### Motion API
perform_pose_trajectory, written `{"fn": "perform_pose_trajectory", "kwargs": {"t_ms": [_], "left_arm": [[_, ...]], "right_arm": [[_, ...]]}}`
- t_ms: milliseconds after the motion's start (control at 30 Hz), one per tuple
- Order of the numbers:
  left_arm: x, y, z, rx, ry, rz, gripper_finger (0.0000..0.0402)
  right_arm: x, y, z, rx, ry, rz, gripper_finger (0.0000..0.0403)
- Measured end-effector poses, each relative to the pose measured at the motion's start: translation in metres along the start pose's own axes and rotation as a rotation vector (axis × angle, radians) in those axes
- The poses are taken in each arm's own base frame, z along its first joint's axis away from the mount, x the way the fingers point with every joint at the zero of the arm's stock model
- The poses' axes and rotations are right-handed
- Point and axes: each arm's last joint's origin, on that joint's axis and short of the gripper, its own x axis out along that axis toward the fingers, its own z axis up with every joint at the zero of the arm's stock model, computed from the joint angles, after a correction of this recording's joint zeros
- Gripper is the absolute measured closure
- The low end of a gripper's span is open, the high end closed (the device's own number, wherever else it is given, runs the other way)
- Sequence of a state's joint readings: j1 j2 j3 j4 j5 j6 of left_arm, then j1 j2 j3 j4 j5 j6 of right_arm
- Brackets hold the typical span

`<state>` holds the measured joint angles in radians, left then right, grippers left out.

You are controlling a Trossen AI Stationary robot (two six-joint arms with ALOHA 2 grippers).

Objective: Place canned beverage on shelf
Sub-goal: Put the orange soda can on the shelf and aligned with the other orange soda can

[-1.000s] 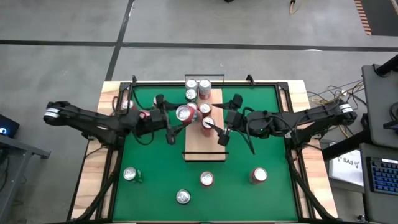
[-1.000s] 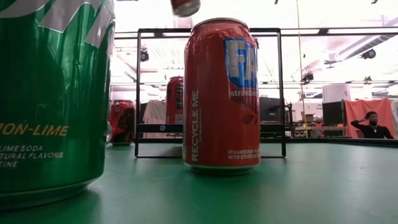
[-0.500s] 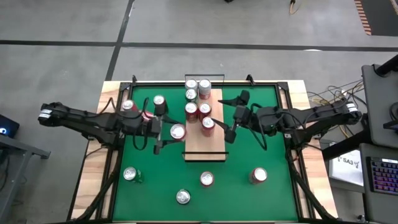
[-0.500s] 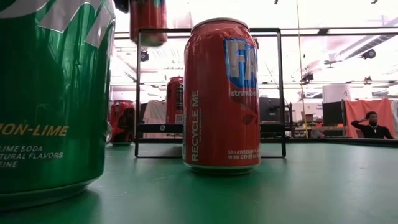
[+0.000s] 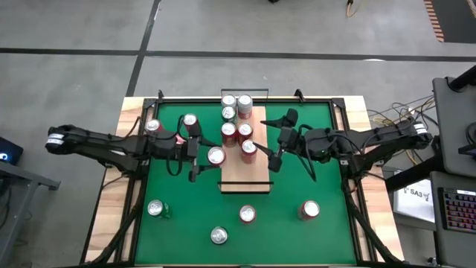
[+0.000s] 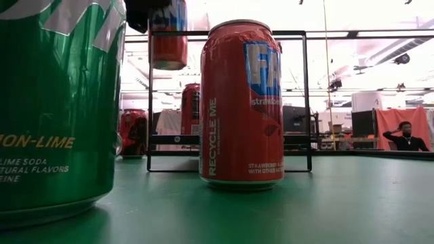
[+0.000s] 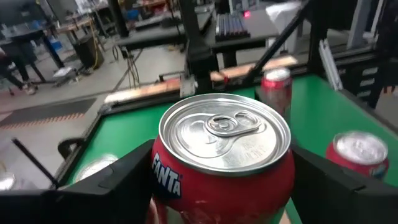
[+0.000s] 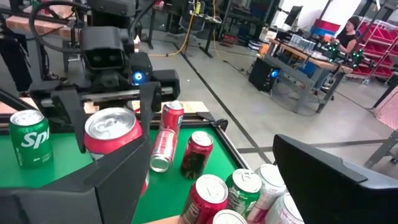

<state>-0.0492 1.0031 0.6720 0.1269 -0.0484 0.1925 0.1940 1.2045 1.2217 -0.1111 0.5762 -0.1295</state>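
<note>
The left hand point(image 5: 204, 162) grips a red Fanta can with a silver pull-tab lid point(image 5: 216, 155), its fingers clamped on opposite sides of the can body, as the left wrist view confirms point(image 7: 224, 163). The can is upright and held clear of the green mat point(image 5: 297, 175) that covers the counter; in the low view it hangs high, beside the black rail, with the mat well below it point(image 6: 169, 37). From above, the held can sits just beside the left long edge of the long pale wood-grain shelf with thin black end rails point(image 5: 245, 175). Six cans stand on the far half of the shelf; the near half is bare board. The right hand point(image 5: 277, 147) is open and holds nothing, hovering just off the shelf's right edge, near the red can point(image 5: 248, 148) closest to the bare half. Further cans stand on the mat: two beside the left arm and four along the near edge.
</note>
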Motion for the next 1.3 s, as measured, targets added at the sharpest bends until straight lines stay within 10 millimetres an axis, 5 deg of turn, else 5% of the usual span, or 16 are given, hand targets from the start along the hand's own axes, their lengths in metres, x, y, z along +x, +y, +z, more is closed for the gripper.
{"fn": "perform_pose_trajectory", "kwargs": {"t_ms": [633,1300], "left_arm": [[0.02,-0.007,-0.053,-0.023,-0.041,0.013,0.0117],[0.049,0.0,-0.08,-0.041,-0.022,0.06,0.0117]], "right_arm": [[0.004,0.0,-0.003,0.02,0.01,0.028,0.0076],[0.004,0.0,-0.003,0.046,0.012,0.023,0.0076]]}}
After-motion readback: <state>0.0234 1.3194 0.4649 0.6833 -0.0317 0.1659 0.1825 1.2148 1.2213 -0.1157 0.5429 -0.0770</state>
